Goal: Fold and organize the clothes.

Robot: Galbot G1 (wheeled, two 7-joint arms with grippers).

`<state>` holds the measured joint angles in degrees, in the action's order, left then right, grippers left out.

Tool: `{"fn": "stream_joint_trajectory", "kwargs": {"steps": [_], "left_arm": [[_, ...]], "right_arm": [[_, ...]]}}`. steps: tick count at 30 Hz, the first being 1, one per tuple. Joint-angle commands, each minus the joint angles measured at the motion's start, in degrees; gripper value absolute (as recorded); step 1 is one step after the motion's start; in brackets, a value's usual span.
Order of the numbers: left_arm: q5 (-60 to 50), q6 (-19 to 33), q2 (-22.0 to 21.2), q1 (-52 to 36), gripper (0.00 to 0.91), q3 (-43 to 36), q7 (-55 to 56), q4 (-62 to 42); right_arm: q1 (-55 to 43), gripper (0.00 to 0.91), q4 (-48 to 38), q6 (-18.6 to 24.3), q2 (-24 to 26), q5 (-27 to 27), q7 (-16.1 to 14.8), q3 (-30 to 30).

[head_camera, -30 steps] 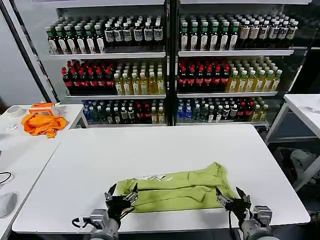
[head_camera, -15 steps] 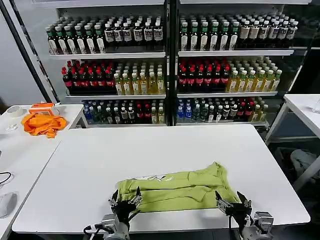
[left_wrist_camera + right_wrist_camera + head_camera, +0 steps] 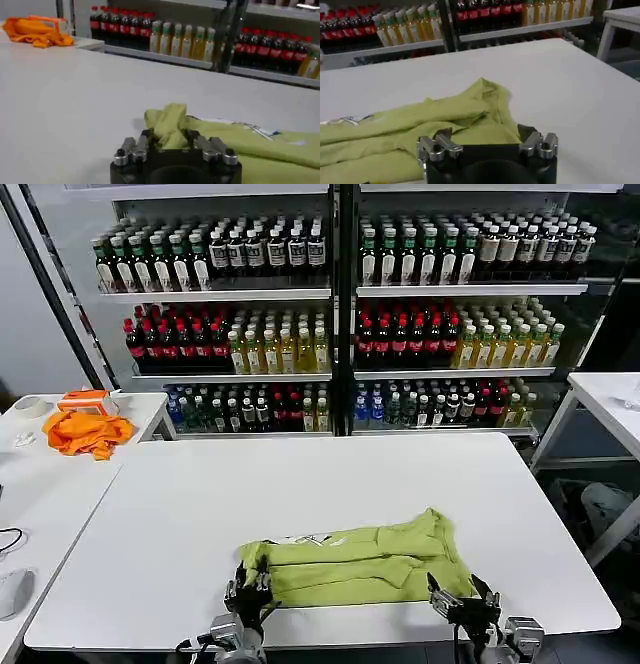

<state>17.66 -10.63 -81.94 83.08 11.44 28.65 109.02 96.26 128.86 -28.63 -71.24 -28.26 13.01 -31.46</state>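
Observation:
The clothes are one olive-green T-shirt, lying as a long, rumpled band near the front edge of the white table. A bit of white print shows on its far edge. My left gripper is at the shirt's left end. In the left wrist view this gripper is shut on a bunched-up corner of the T-shirt, which bulges up between the fingers. My right gripper is at the right end. Seen from its wrist, the right gripper stands wide open, with the hem of the T-shirt lying between its fingers.
A bright orange cloth lies on the side table at the left. Glass-fronted coolers full of bottles stand behind the table. Another white table is at the right. Bare tabletop stretches beyond the shirt.
The left gripper's fingers have closed on the shirt's left corner. Both grippers have drawn slightly toward the front edge. The right one stays open.

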Motion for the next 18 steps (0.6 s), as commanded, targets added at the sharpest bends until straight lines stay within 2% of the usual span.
{"fn": "stream_joint_trajectory", "kwargs": {"steps": [1, 8, 13, 18], "left_arm": [[2.0, 3.7, -1.1, -0.5, 0.020, 0.9, -0.5, -2.2], [5.4, 4.5, 0.9, -0.3, 0.020, 4.6, -1.4, 1.0], [10.4, 3.0, 6.4, -0.5, 0.020, 11.2, -2.1, 5.8], [19.6, 0.2, 14.4, -0.6, 0.020, 20.1, -2.8, 9.2]], "right_arm": [[0.4, 0.907, 0.1, 0.1, -0.3, 0.3, 0.0, 0.1], [0.2, 0.907, 0.5, -0.1, 0.0, 0.1, 0.1, -0.5], [0.0, 0.907, 0.6, -0.1, 0.3, -0.2, 0.1, -0.8], [-0.5, 0.907, 0.5, -0.1, 1.1, -0.3, 0.0, -0.7]]}}
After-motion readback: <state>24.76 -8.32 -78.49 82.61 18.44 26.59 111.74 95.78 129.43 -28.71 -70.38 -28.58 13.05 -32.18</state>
